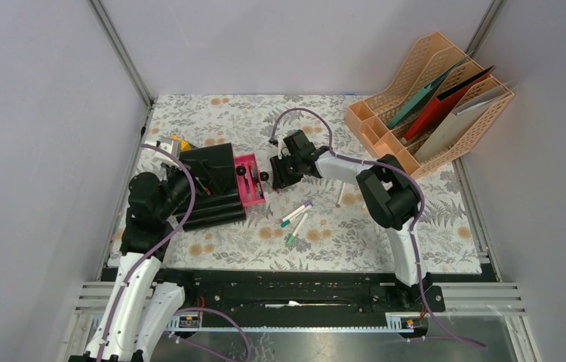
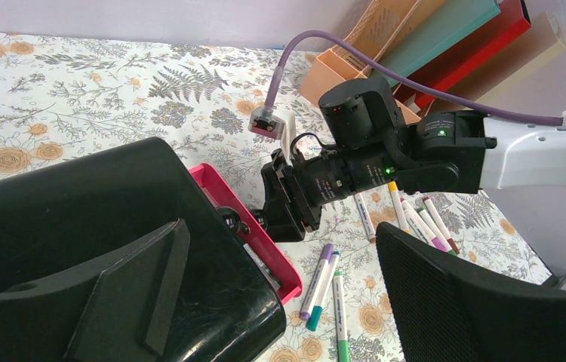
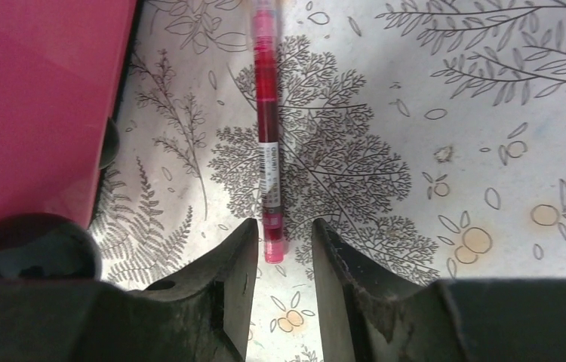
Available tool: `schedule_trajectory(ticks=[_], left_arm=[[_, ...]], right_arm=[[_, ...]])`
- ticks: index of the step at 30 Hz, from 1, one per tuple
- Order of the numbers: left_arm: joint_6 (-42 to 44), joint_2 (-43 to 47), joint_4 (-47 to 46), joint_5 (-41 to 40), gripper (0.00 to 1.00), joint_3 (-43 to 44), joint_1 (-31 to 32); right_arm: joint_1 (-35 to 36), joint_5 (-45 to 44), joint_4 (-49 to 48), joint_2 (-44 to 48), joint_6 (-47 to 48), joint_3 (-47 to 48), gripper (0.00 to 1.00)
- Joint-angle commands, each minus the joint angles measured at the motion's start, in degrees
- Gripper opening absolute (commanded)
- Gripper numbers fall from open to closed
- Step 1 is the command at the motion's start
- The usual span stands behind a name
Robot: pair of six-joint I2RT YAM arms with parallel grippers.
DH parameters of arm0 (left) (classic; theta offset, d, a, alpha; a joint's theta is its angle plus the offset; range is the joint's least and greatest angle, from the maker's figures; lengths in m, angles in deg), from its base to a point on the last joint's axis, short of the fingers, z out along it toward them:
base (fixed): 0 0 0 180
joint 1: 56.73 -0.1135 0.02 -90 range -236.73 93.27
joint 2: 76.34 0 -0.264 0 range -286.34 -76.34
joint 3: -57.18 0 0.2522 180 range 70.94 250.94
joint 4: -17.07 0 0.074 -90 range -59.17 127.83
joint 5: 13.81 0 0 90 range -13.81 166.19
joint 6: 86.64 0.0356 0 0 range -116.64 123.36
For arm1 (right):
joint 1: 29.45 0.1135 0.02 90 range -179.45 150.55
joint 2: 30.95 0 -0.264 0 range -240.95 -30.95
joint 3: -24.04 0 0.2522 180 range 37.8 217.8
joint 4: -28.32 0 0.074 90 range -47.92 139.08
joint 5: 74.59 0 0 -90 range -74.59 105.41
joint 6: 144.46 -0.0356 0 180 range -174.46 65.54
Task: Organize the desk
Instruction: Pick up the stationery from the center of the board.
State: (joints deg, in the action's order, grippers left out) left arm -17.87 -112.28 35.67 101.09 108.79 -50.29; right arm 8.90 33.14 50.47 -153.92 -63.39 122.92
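While the right gripper (image 3: 285, 234) hangs low over the desk (image 1: 227, 121), its two dark fingers (image 3: 219, 279) stand partly spread with a narrow gap between the tips. A red pen (image 3: 268, 136) lies flat on the fern-printed cloth and runs straight ahead from that gap. Its near end sits between the fingertips, close to the left one, with a strip of cloth showing on the other side. The fingers do not pinch it. Just outside the left finger and ahead of it lies the flat side of a pink tray (image 3: 38, 98).

The left gripper (image 2: 284, 234) has its fingers spread as wide as they go. A black box (image 2: 76, 204) fills the view on the side of its left finger, which hovers above it. The pink tray juts from the box into the space between the fingers, and nothing is gripped. Ahead of the right finger, loose markers (image 2: 318, 279) lie on the cloth, and farther ahead sits an orange file rack (image 2: 355, 53) holding upright folders.

From above, the desk spreads under both arms, with the box and tray on its left half.
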Motion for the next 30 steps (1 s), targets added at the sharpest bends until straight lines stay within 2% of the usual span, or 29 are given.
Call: schedule_trajectory(ticks=[1, 8, 22, 25, 30], left_arm=[[-0.12, 0.90, -3.11, 1.29, 0.99, 0.04, -0.37], [-0.12, 0.99, -3.22, 1.08, 0.99, 0.04, -0.37], [-0.12, 1.09, -3.21, 1.24, 0.99, 0.11, -0.37], [-0.12, 1.01, -3.25, 1.34, 0.99, 0.07, -0.37], [-0.17, 0.90, -3.31, 1.37, 0.99, 0.04, -0.37]], right_arm=[[0.08, 3.58, 0.58, -1.32, -2.47, 1.89, 0.40], [2.00, -4.14, 4.09, -3.56, 1.17, 2.89, 0.37], [2.61, -18.05, 8.35, -1.32, 8.63, 0.61, 0.26], [2.24, -22.22, 9.01, -0.25, 12.40, -0.28, 0.24], [-0.40, -24.43, 9.02, 1.00, 15.44, -1.22, 0.20]])
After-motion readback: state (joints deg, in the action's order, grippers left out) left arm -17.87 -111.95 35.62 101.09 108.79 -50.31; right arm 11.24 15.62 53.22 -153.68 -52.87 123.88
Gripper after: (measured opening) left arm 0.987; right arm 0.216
